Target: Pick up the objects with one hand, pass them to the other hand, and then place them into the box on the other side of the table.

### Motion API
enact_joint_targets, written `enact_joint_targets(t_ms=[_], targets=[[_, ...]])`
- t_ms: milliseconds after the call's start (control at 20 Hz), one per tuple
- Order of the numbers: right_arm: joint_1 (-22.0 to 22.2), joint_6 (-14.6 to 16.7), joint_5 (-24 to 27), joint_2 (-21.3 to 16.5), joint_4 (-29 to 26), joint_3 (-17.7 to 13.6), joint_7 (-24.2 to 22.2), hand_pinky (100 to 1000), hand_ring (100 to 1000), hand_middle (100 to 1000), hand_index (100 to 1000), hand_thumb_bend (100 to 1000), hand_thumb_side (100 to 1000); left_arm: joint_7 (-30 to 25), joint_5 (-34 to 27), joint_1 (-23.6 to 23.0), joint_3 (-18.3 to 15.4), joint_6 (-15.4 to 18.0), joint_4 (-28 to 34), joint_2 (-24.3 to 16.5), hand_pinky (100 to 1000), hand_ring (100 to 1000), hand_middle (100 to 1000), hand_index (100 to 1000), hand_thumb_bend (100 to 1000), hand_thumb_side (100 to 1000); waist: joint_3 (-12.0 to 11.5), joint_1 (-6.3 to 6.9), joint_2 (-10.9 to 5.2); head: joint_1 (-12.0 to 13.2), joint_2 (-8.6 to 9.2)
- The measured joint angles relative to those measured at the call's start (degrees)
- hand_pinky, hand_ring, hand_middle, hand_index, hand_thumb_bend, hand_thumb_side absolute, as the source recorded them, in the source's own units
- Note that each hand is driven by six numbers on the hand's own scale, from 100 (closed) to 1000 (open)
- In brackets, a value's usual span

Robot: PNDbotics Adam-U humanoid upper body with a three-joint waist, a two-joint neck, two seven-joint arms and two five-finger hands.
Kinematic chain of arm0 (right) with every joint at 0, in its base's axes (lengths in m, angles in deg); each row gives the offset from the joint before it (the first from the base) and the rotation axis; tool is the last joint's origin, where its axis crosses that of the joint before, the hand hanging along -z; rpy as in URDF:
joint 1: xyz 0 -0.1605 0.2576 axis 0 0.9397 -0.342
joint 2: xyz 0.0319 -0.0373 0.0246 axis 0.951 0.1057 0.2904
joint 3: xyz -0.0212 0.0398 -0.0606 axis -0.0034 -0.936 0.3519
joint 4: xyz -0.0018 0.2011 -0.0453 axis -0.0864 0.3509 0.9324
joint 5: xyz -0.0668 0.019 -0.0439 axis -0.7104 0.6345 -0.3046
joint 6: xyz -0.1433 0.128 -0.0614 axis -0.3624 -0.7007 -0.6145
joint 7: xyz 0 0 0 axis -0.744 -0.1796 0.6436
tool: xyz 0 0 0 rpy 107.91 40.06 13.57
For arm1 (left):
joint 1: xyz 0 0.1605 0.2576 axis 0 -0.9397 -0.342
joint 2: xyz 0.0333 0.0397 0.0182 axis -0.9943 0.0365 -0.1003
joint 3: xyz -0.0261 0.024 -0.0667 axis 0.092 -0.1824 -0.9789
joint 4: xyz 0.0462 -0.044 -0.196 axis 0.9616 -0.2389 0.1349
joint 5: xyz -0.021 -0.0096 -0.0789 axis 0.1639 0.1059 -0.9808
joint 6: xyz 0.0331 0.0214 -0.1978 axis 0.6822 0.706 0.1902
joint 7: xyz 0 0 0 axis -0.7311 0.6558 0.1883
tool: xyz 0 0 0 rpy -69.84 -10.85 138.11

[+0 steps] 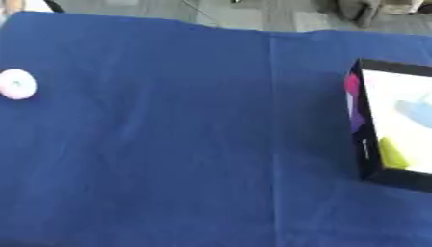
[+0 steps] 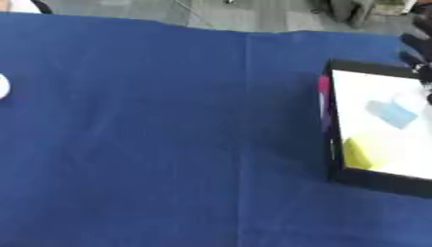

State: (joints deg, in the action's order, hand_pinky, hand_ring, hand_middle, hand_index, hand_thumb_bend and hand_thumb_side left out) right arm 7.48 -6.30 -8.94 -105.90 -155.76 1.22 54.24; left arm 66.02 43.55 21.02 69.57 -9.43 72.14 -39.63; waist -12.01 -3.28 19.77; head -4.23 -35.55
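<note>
Objects in the box: a yellow-green block (image 2: pixel 356 153) lies at the near left corner of the white floor of the black-walled box (image 2: pixel 327 144), and a pale blue flat piece (image 2: pixel 391 114) lies further in, towards the middle; a pink and purple patch (image 1: pixel 352 87) shows on the box's left wall, and I cannot tell whether it is an object or print.

Object left: a small round pale pink thing (image 1: pixel 17 84) sits at the left edge of the blue cloth-covered table (image 1: pixel 185 144), well apart from the box, nothing touching it.

Progress: judging by the two things already inside, the task looks partly done; the round pink thing remains to be picked up, passed across and placed.

Right hand (image 2: pixel 419 58): only a dark blurred shape shows at the right edge above the far side of the box; I cannot tell how far open it is or whether it holds anything.

Left hand: in neither view.
</note>
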Motion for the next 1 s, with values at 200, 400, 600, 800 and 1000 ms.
enact_joint_targets(t_ms=[200,400,600,800,1000], targets=[[0.54,-0.26,-0.31,1.81,-0.16,-0.13,-0.25,1000,1000,1000,1000,100,532,-1.06,-1.63,0.05,-1.2,0.07,-1.38,-0.16,868,819,679,786,100,833,-0.04,-0.16,0.14,0.72,0.08],[1.53,-0.25,-2.26,2.11,-1.07,-0.12,-0.41,1000,1000,1000,1000,100,536,-1.88,6.04,4.83,-1.95,-0.37,-5.03,-5.82,910,850,670,797,156,445,0.34,-0.09,0.31,2.3,0.23],[2.05,-0.17,-3.68,2.08,-2.38,-0.04,-0.86,1000,1000,1000,1000,100,531,-8.05,21.09,13.28,0.18,0.16,-16.56,-15.13,914,868,708,823,345,281,1.11,0.23,0.31,3.85,0.23],[2.33,0.13,-4.3,1.99,-3.14,0.45,-1.18,1000,1000,1000,1000,100,531,-16.63,35.88,21.47,2.61,0.55,-32.13,-19.63,921,876,720,824,445,241,1.72,0.54,0.31,5.52,0.25],[2.44,0.57,-4.65,1.92,-3.3,0.84,-1.52,1000,1000,1000,1000,100,531,-22.96,47.5,27.37,3.14,1.4,-43.9,-19.77,931,880,730,822,492,310,2.18,0.66,0.48,6.88,0.5]])
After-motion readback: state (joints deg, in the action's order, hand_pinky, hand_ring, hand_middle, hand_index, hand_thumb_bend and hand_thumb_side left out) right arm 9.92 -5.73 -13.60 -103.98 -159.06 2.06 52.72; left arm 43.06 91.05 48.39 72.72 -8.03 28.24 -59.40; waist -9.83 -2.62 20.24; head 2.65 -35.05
